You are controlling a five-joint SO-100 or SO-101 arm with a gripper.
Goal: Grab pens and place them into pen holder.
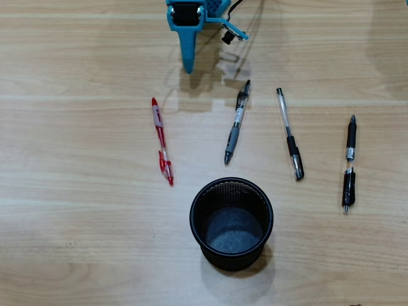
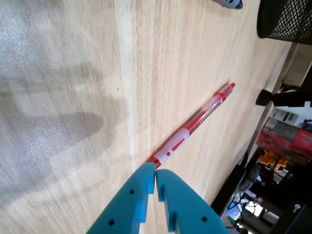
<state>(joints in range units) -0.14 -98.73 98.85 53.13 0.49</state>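
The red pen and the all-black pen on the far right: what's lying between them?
In the overhead view, between the red pen and the black pen lie the grey pen and the clear pen.

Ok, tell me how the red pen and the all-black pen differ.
In the overhead view the red pen lies left of the pen holder, while the black pen lies far right. The red one has a clear barrel with a white grip; the black one is dark with a silver band. The red pen tilts slightly; the black one lies nearly straight up and down the picture. The shut gripper points at the red pen only. Both lie flat on the table.
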